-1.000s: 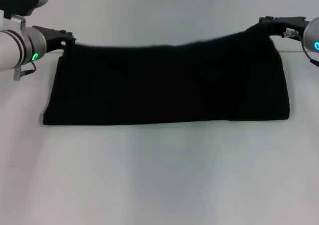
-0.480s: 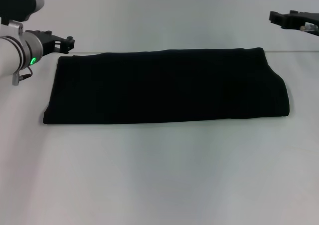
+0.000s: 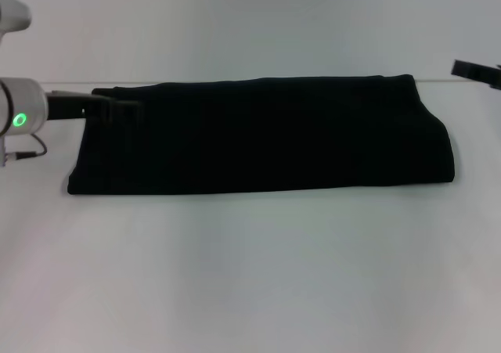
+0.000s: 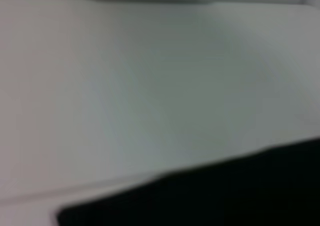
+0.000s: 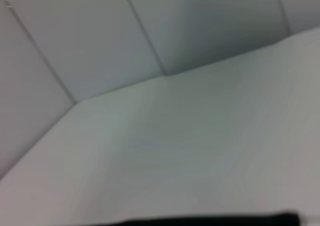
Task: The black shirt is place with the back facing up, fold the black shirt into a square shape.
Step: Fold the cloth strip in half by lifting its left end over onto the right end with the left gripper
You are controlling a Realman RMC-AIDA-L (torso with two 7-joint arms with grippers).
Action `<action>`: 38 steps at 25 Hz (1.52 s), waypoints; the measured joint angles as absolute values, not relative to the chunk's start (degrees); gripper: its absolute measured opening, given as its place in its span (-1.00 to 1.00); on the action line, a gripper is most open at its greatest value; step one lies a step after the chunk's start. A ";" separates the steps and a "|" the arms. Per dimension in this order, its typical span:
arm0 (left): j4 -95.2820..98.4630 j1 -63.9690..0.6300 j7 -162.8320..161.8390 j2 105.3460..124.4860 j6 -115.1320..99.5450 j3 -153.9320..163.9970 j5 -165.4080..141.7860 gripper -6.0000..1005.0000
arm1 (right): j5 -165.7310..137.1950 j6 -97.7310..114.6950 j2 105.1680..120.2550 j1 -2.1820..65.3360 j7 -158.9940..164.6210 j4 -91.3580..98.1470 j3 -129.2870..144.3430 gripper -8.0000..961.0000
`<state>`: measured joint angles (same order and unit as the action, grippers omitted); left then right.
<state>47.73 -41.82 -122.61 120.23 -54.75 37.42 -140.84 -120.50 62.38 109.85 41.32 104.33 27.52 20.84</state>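
Observation:
The black shirt lies flat on the white table as a long folded band, plain side up, with no print showing. My left gripper hovers low over the shirt's far left corner, its fingers apart and holding nothing. Only the tip of my right gripper shows at the right edge of the head view, off the shirt's far right corner and apart from it. The left wrist view holds a stretch of the black shirt beside bare table. In the right wrist view the shirt is only a thin strip.
A seam in the table runs just behind the shirt, with more white tabletop beyond it. Bare white tabletop spreads in front of the shirt toward me.
Both grippers let go of the shirt's far edge, which dropped flat. My left gripper then sank toward the far left corner, and my right gripper drew away to the right.

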 joint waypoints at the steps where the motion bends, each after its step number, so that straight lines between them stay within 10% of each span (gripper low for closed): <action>1: 49.21 -41.02 -123.52 120.21 -57.61 37.41 -140.82 0.68 | -120.50 64.54 109.71 40.15 105.27 28.34 20.87 0.26; 38: 47.74 -34.98 -129.51 119.49 -60.54 36.25 -146.97 0.53 | -120.49 70.52 109.69 35.33 109.90 29.79 24.52 0.24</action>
<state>47.74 -34.98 -129.51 119.49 -60.54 36.25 -146.97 -120.49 70.52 109.69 35.33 109.90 29.79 24.52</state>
